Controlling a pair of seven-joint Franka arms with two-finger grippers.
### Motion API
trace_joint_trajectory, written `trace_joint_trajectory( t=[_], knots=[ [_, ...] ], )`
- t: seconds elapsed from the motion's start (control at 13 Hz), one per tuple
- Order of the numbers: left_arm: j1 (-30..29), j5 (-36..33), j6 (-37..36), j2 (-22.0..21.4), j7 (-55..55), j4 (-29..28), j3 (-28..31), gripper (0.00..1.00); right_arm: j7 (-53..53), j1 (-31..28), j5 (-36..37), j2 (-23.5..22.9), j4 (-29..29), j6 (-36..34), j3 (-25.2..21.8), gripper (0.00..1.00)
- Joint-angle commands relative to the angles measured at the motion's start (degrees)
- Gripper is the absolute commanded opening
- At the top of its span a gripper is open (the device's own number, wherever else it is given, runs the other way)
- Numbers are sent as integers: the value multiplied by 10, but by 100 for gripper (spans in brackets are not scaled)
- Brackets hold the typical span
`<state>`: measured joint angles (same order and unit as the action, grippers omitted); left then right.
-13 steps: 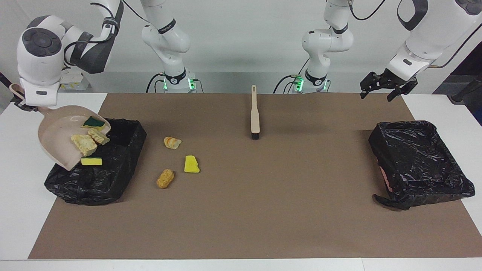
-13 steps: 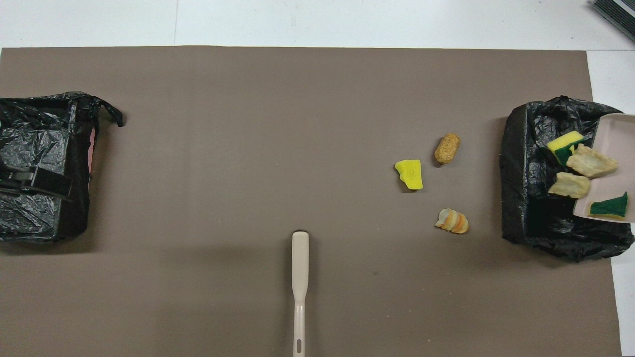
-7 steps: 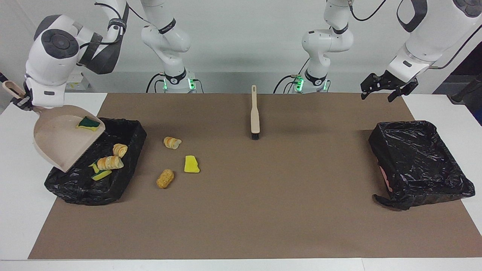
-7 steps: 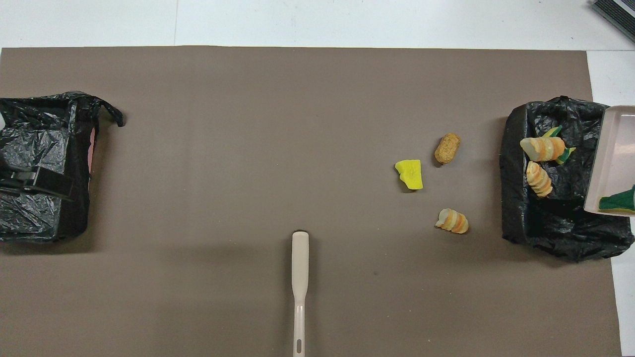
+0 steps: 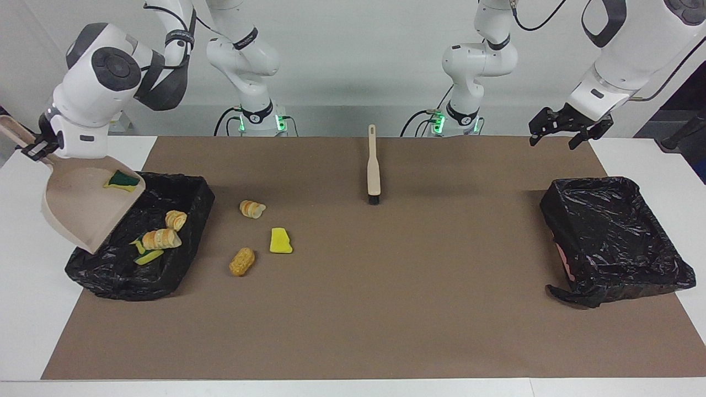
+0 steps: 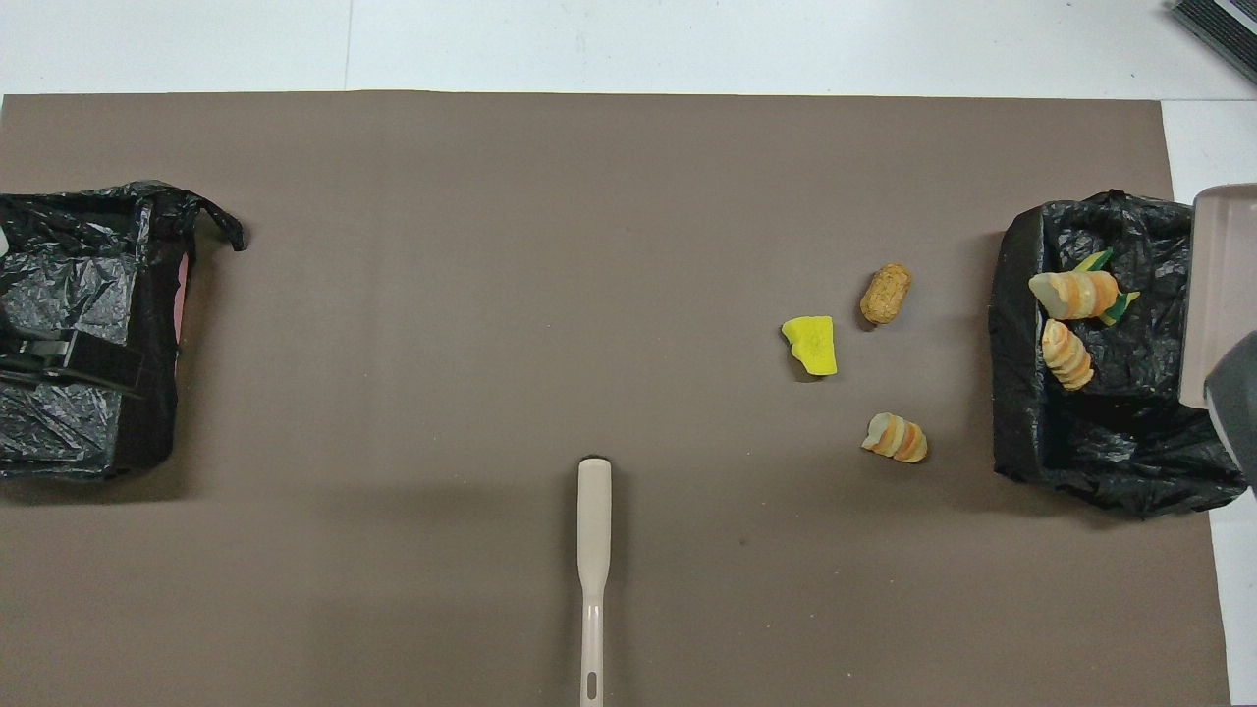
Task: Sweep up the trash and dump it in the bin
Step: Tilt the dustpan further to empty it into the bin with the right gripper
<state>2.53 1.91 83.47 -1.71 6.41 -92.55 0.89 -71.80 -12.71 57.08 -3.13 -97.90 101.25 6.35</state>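
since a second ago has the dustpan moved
Yes. The dustpan, in the right gripper, has swung its handle end up and away from the black-lined bin, with one green-backed sponge left on it.

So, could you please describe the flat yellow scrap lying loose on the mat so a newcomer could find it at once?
Start at the black-lined bin at the right arm's end of the brown mat. Three scraps lie on the mat beside it. The yellow sponge chunk is the flat, bright, angular one; its neighbours, a striped pastry and a corn-cob-like piece, are rounded and tan-orange.

Bright even overhead light; soft shadows; sharp focus; glare perhaps slight.
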Motion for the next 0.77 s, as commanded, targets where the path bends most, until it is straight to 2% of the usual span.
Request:
trace_joint_trajectory(
  t=[0.0, 0.15, 0.31, 0.46, 0.69],
  knots=[
    [-6, -8, -5, 1, 4, 5, -4, 100, -19, 2, 26, -7, 10, 3, 4, 0],
    [-6, -8, -4, 1, 4, 6, -4, 100, -64, 6, 28, -7, 16, 3, 3, 0],
    [-6, -8, -4, 1, 4, 6, -4, 100, -121, -4, -17, -54, 95, -31, 3, 0],
    [-6, -8, -5, 0, 4, 9, -4, 100, -151, -13, -37, -58, 97, -36, 2, 0],
    [-6, -8, -4, 0, 4, 9, -4, 100, -132, -5, -36, -58, 97, -38, 2, 0]
  ],
)
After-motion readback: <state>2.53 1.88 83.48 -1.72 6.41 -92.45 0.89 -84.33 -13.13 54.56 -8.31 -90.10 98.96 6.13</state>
